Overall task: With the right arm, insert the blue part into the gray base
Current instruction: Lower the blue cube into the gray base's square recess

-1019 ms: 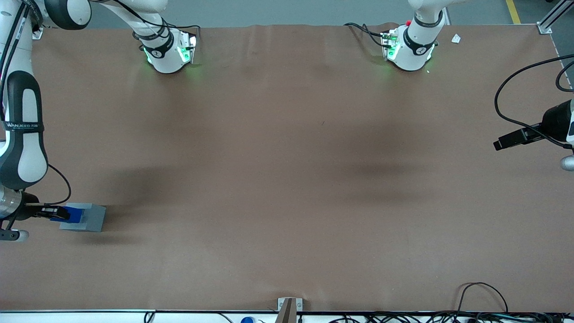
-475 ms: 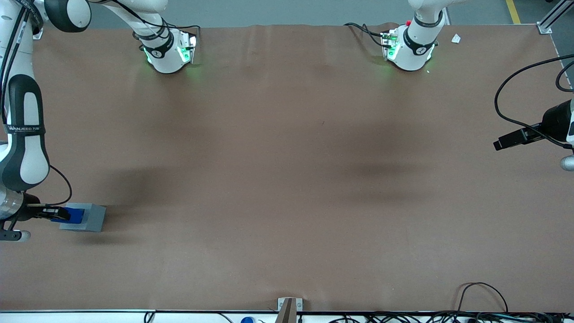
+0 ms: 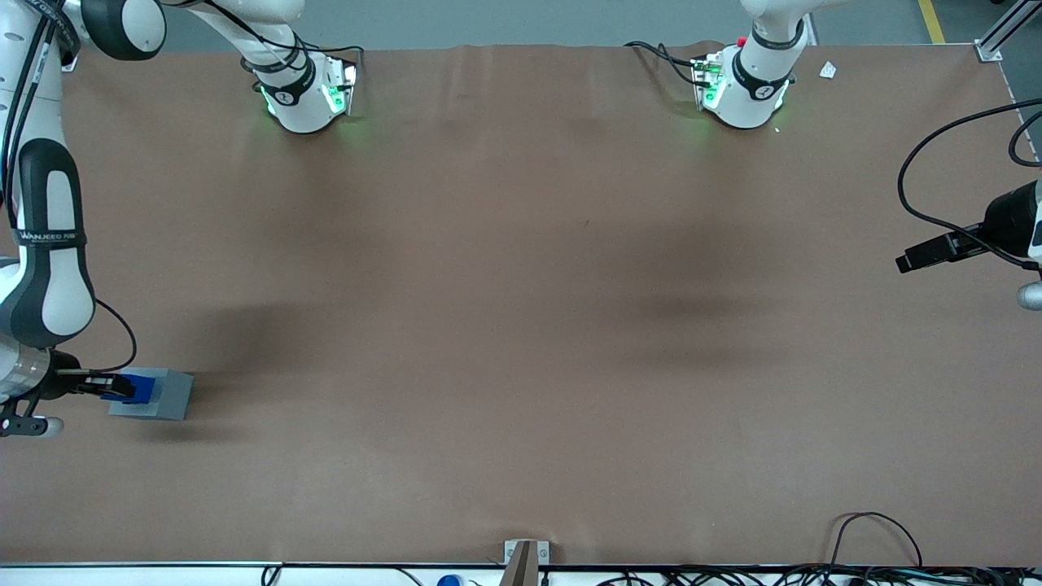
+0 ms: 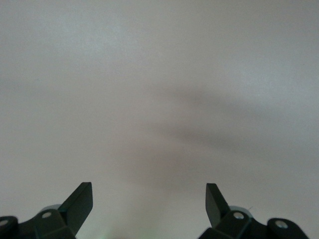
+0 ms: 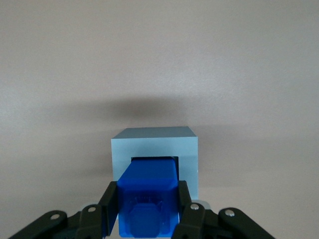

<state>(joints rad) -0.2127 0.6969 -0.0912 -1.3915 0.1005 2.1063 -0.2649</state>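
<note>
The gray base (image 3: 163,395) stands on the brown table at the working arm's end, fairly near the front camera. The blue part (image 3: 138,386) sits over the base's top, between the fingers of my right gripper (image 3: 122,386), which is shut on it. In the right wrist view the blue part (image 5: 148,196) is held between the two black fingers (image 5: 110,206), and its lower end reaches into the square recess of the gray base (image 5: 154,144). How deep it sits is hidden.
The brown table (image 3: 521,325) spreads wide toward the parked arm's end. Two arm bases with green lights (image 3: 305,94) stand along the table's edge farthest from the front camera. A metal bracket (image 3: 521,557) and cables lie at the nearest edge.
The right arm's upper section has shifted slightly. The gripper and blue part moved a little over the base; the base has not moved.
</note>
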